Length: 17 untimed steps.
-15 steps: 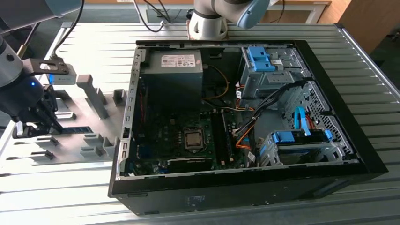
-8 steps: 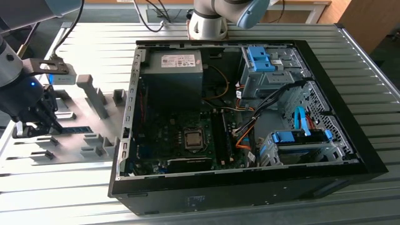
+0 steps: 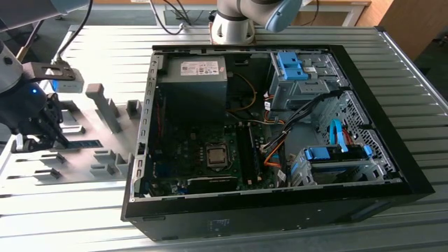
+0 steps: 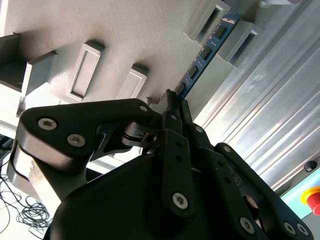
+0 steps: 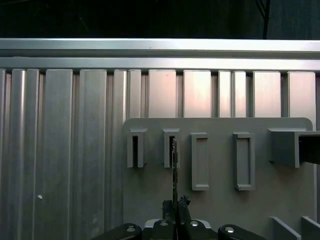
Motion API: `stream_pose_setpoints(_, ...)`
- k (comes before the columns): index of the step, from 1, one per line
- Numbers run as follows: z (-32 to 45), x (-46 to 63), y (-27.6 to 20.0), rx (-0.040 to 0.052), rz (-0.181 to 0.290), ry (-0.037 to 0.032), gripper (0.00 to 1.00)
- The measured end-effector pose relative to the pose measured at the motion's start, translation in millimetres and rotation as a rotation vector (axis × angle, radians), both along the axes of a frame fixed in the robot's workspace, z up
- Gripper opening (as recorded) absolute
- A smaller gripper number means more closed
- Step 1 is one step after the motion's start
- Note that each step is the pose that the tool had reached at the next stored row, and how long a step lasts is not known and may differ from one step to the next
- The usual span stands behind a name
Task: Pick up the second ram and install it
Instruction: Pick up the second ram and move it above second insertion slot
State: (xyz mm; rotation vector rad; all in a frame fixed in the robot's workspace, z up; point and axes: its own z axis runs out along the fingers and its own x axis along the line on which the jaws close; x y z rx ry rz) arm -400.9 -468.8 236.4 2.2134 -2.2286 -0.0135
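The second ram (image 4: 202, 56) is a thin blue-green stick with black chips, held on edge above the grey fixture plate (image 3: 84, 123) at the exterior view's left. Its far end is in the air above two grey slotted blocks (image 4: 240, 37). My gripper (image 4: 174, 102) is shut on the stick's near end, its black fingers (image 4: 170, 125) pressed against both faces. In the first wrist view the ram (image 5: 174, 170) shows edge-on, running from the gripper (image 5: 175, 205) towards a slotted block (image 5: 170, 147). In the exterior view the gripper (image 3: 56, 137) is low over the plate, with the ram (image 3: 85, 142) sticking out towards the case.
An open black computer case (image 3: 280, 215) lies to the exterior view's right, with the motherboard (image 3: 210, 152), memory slots (image 3: 246, 152), power supply (image 3: 192, 79) and blue drive-bay clips (image 3: 290, 65). More grey blocks (image 3: 105, 107) stand on the plate. A red button (image 4: 315, 197) sits at the table's edge.
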Motion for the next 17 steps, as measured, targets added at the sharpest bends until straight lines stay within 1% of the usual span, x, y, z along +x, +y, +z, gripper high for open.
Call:
stream_pose_setpoints(8, 12.4, 0.0, 0.0, 0.0, 0.0, 0.0, 0.14)
stream_pose_setpoints(17, 29.1, 0.0, 0.0, 0.0, 0.0, -0.0001, 0.14)
